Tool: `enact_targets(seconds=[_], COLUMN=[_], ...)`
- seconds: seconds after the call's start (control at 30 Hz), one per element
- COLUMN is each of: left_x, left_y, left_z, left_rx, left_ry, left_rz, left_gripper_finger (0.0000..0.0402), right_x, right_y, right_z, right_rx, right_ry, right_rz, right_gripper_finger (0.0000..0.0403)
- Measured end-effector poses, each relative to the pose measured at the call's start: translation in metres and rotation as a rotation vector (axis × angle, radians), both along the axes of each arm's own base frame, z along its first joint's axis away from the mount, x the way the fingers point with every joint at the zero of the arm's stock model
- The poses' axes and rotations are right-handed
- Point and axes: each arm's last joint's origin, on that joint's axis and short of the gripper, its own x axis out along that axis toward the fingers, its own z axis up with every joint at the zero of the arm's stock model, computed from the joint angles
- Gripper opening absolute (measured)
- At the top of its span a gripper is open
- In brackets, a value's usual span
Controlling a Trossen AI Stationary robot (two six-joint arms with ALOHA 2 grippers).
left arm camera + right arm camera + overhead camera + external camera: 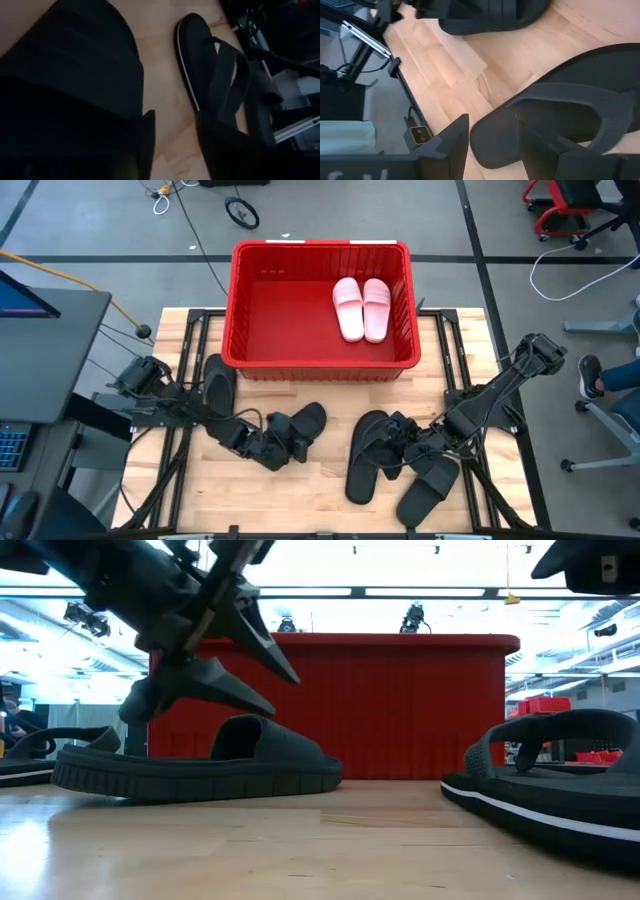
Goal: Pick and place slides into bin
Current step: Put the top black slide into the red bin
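The red bin (320,360) stands at the table's far middle with two pink slides (360,308) lying inside. My left gripper (290,445) is open just above a black slide (305,423) that lies sole-down on the table (200,765); the slide fills one side of the left wrist view (70,85). My right gripper (397,450) is open at a black thong-strap flip-flop (368,455), and its fingers stand on either side of the sole's end edge (487,132). My left gripper (285,698) slants down over the black slide's strap (245,730); I cannot tell whether a finger touches it. My right gripper (490,145) has one finger (540,142) over the flip-flop's sole and one (452,145) beside its edge; they do not touch it.
Another black flip-flop lies by the bin's near left corner, and one more (430,485) black slide lies at the near right. Bare wooden table (320,500) shows between the arms at the near edge. The bin's left half (275,315) holds nothing.
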Motion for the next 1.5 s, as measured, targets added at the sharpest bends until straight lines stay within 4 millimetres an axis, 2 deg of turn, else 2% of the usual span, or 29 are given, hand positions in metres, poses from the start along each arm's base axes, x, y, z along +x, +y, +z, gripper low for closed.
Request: enact_targets(seconds=[0.17,0.33,0.57,0.7,0.8,0.9,1.03,1.17,1.3,1.33,1.4,1.5], left_x=[0.002,-0.002,-0.007,-0.007,-0.003,0.003,0.014,0.018,0.017,0.016,0.018,0.023], left_y=[0.004,-0.004,-0.001,0.003,0.012,0.022,0.029,0.028,0.017,0.012,-0.001,-0.025], left_z=[-0.001,-0.003,-0.01,-0.011,-0.011,-0.02,-0.03,-0.032,-0.021,-0.016,-0.001,0.033], left_rx=[-0.071,-0.133,-0.15,-0.092,-0.028,0.01,-0.042,-0.067,-0.102,-0.108,-0.136,-0.14], left_ry=[0.033,0.051,0.119,0.125,0.121,0.15,0.14,0.107,0.058,0.042,-0.014,-0.123], left_rz=[-0.037,-0.057,-0.005,0.015,0.039,0.054,0.06,0.052,0.01,-0.007,-0.045,-0.098], left_gripper_finger=[0.0209,0.0224,0.0196,0.0185,0.0183,0.0183,0.0175,0.0131,0.0033,0.0019,0.0018,0.0021], right_x=[0.0,0.0,0.001,0.001,0.001,0.001,0.0,0.0,0.0,0.0,0.0,0.0], right_y=[0.0,0.0,0.0,0.0,0.0,0.0,-0.001,-0.001,-0.001,-0.001,-0.001,-0.001], right_z=[0.0,0.0,0.0,0.001,0.001,0.0,0.0,0.0,0.0,0.0,0.0,-0.001], right_rx=[0.004,0.002,-0.013,-0.015,-0.029,-0.035,-0.04,-0.041,-0.041,-0.041,-0.043,-0.04], right_ry=[-0.005,-0.006,-0.012,-0.013,-0.014,-0.014,-0.008,-0.007,-0.006,-0.006,-0.004,0.0], right_rz=[-0.001,-0.003,-0.004,-0.003,0.01,0.014,0.015,0.015,0.015,0.015,0.015,0.011], right_gripper_finger=[0.0164,0.0165,0.0165,0.0165,0.0165,0.0165,0.0165,0.0165,0.0165,0.0165,0.0165,0.0165])
